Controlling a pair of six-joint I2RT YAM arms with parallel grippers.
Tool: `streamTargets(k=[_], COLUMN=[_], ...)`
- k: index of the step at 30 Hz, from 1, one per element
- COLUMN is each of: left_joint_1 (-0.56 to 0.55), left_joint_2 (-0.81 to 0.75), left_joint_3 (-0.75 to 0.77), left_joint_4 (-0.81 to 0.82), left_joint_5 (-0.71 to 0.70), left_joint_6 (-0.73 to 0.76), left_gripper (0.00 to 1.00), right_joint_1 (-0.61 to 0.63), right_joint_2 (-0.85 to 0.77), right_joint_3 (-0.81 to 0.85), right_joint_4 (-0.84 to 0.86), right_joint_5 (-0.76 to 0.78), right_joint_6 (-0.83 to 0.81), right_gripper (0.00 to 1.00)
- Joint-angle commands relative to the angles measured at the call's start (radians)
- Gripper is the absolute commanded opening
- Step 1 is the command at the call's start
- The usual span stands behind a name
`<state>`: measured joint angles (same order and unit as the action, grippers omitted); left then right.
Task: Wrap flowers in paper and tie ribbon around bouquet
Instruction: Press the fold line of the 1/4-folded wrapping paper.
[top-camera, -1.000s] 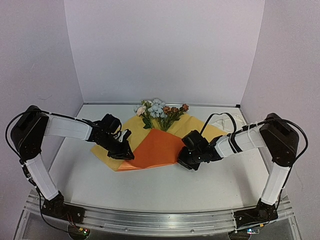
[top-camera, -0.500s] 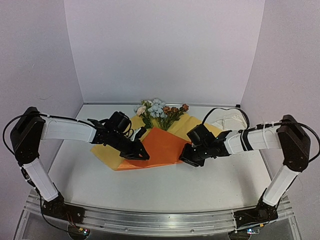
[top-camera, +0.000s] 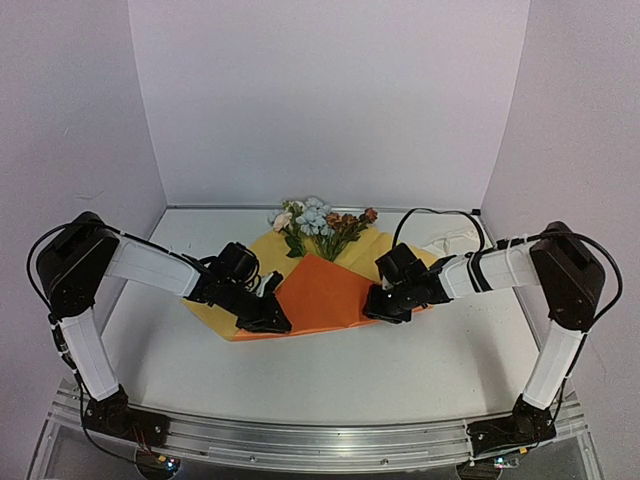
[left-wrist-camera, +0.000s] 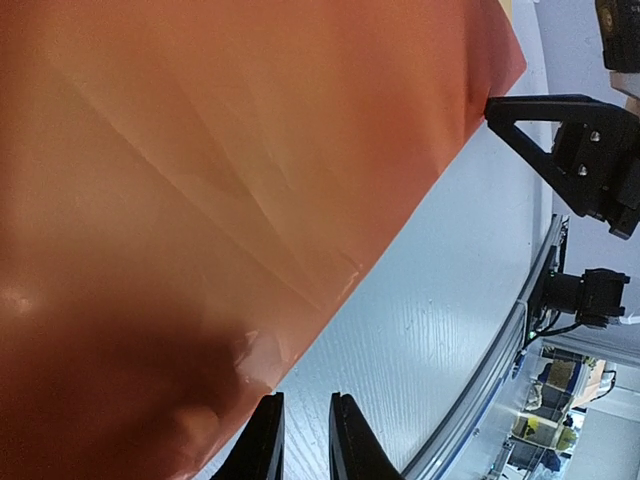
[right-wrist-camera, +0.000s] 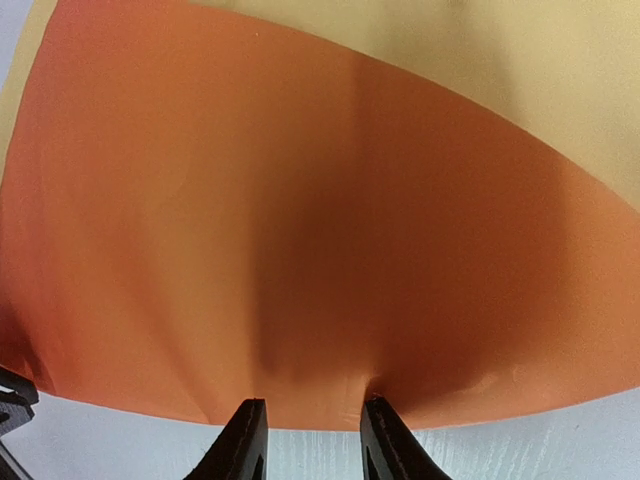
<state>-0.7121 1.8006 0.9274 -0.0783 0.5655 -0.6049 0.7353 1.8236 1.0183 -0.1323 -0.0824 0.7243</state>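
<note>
- wrapping step in hand: the orange flap of the paper (top-camera: 320, 295) lies folded over its yellow face, between the two claws; the flowers (top-camera: 318, 220) show their blooms past the sheet's far edge, beyond both claws
- left claw (left-wrist-camera: 305, 402) sits low at the flap's near corner, jaws a narrow slit apart with bare table (top-camera: 330, 380) showing between them; the paper's edge lies just beside it, not pinched
- right claw (right-wrist-camera: 310, 410) stands apart and empty; the flap's near edge runs between its jaws
- likely next: a pinch on an edge to roll the sheet into a cone; the thin glossy paper may slip; the ribbon (top-camera: 452, 241), beyond the right claw on its outer side, is not yet tied
</note>
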Motion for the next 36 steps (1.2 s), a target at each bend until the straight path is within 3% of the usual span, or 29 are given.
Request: streamTargets(k=[1,12,28,36], left_joint_1=[0.021,0.047,0.128,0.115], left_joint_2=[0.009,0.025,0.008,-0.096], left_joint_3=[-0.020,-0.033,-0.037,0.020], left_joint_4=[0.036,-0.005,-0.127,-0.144], left_joint_5=[-0.006,-0.020,-0.064,-0.015], left_joint_6=[0.004,0.038,0.142,0.129], left_gripper=[0.18,0.18,0.18,0.19], right_joint_1=[-0.005,0.004,0.148,0.144], right_joint_2=[0.000,0.003,-0.078,-0.083], right_joint_3=[-0.033,-0.088,-0.175,-0.137], right_joint_4=[0.025,-0.001,-0.077,-0.129], right_joint_5=[0.073,0.114,0.202,0.206], right_joint_6=[-0.072,-0.011,0.333,0.363], right_gripper=[0.34,0.31,0.28,0.29])
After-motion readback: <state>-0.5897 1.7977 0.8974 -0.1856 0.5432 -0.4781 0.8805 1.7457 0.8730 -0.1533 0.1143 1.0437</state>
